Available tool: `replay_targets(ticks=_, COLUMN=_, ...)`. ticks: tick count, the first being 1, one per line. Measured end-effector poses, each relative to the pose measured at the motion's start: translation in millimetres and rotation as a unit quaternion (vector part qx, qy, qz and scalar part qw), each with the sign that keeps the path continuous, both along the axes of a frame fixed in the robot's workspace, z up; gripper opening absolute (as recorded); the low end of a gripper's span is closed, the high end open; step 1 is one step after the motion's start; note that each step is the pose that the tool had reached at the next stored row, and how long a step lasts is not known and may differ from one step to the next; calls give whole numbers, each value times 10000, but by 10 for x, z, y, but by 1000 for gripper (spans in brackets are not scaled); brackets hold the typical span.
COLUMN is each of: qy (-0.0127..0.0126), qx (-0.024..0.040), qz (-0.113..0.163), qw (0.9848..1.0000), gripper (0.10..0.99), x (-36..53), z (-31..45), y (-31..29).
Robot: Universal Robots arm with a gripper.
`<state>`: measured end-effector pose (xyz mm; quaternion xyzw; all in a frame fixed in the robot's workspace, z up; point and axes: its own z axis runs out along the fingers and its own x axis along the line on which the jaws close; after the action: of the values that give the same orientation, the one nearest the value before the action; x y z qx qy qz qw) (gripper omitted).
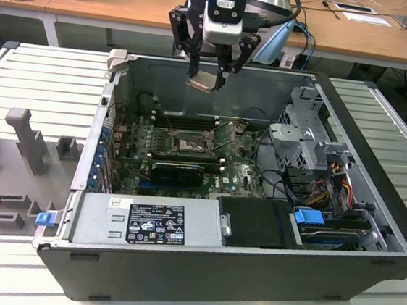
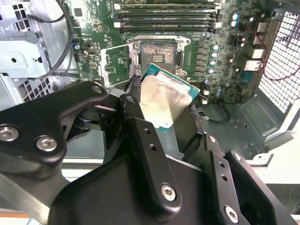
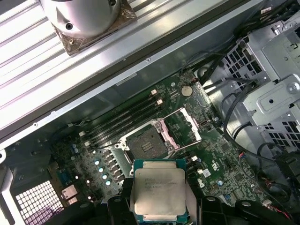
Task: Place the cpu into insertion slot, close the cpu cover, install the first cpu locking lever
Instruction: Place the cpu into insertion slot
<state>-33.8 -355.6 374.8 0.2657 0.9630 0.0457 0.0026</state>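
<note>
Fingers (image 1: 194,65) of your gripper (image 1: 208,80) pinch the cpu (image 3: 159,191) by its edges, holding it in the air over the open computer case (image 1: 249,274), well apart from the green board (image 3: 220,154). Beneath it the insertion slot (image 3: 146,141) lies bare, and the cpu cover (image 3: 183,125) stands swung open just beside it. As you can judge, nothing is seated yet, so all three steps remain.

Open air stands above the insertion slot (image 1: 188,145) — its raised cpu cover (image 1: 224,133) stands beside it, and cables (image 1: 261,145) crowd the exterior view's right.
</note>
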Motion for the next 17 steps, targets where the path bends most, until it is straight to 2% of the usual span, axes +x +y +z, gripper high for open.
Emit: replay_targets(ticks=17, qy=0, qx=0, qz=-352, qw=9994, gripper=525, x=0, z=0, y=0)
